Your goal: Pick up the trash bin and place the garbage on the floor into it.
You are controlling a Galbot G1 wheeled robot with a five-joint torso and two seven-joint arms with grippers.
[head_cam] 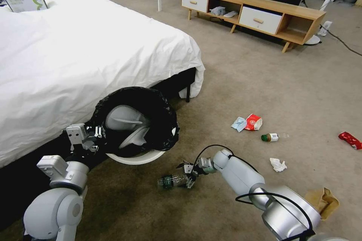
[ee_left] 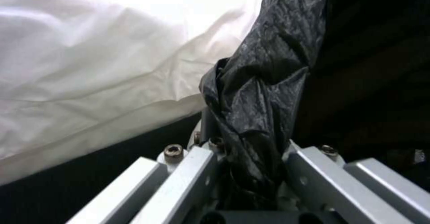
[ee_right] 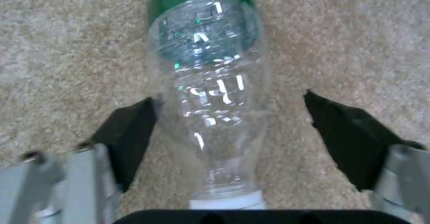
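Observation:
The trash bin (head_cam: 140, 157), white with a black bag (ee_left: 260, 99) over its rim, hangs tilted beside the bed. My left gripper (head_cam: 96, 137) is shut on its bagged rim. A clear bottle (head_cam: 169, 180) with a green label lies on the carpet below it. My right gripper (head_cam: 188, 175) is open around that bottle (ee_right: 210, 83), one finger (ee_right: 130, 130) touching it and the other apart. More garbage lies to the right: a blue mask (head_cam: 238, 123), a red-white packet (head_cam: 254, 122), a green-capped bottle (head_cam: 270, 137), a white tissue (head_cam: 278, 164), a red wrapper (head_cam: 350, 139) and a brown paper bag (head_cam: 324, 200).
The bed (head_cam: 75, 52) with its white sheet fills the left side, its dark leg (head_cam: 187, 94) just behind the bin. A low wooden cabinet (head_cam: 256, 11) stands at the far wall. Open carpet lies between the bed and the cabinet.

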